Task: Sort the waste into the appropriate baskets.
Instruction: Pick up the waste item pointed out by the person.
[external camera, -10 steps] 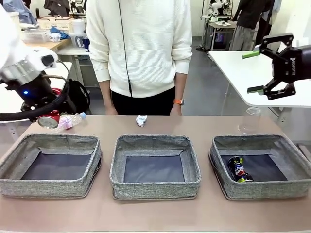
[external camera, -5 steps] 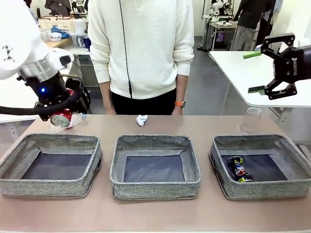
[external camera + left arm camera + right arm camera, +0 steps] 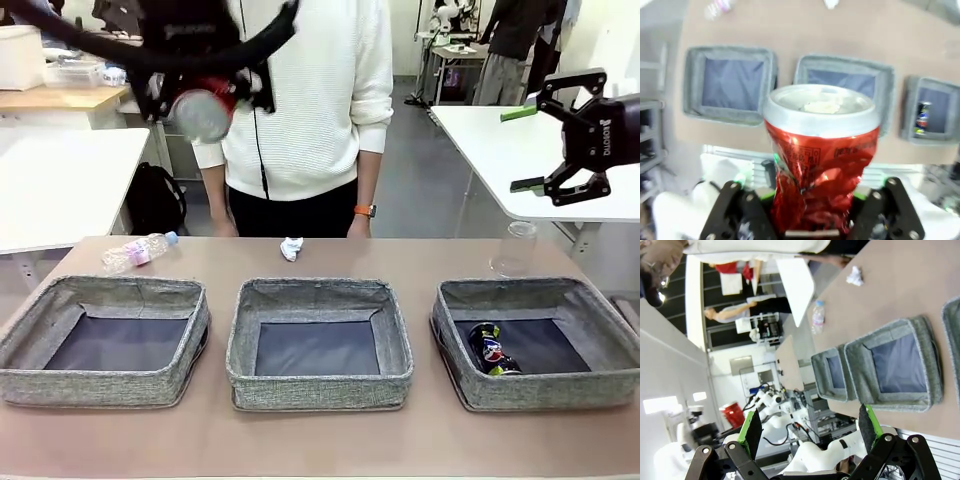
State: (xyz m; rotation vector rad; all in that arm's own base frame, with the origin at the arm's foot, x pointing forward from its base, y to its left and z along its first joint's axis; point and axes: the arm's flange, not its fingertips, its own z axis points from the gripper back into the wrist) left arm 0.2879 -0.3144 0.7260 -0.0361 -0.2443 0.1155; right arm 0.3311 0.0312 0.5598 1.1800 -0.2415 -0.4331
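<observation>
Left wrist view: the red crushed can (image 3: 820, 160) sits clamped in the left claw (image 3: 812, 187), which a moment ago was low beside the clear bottle (image 3: 138, 250) and has now swung it high above the tabletop (image 3: 420, 258). I'd guess it's bound for the right basket (image 3: 540, 290), where the dark can (image 3: 492, 350) lies. The right claw (image 3: 522, 148) hangs wide open, empty.

I see the crushed red can (image 3: 820, 150) pinched in my left hand (image 3: 812, 197), high up. The dark can (image 3: 491, 350) lies in the right basket (image 3: 545, 392). Pink-labelled bottle (image 3: 138, 250) and paper wad (image 3: 291, 247) lie on the surface behind the left basket (image 3: 100, 386) and middle basket (image 3: 320, 389).
</observation>
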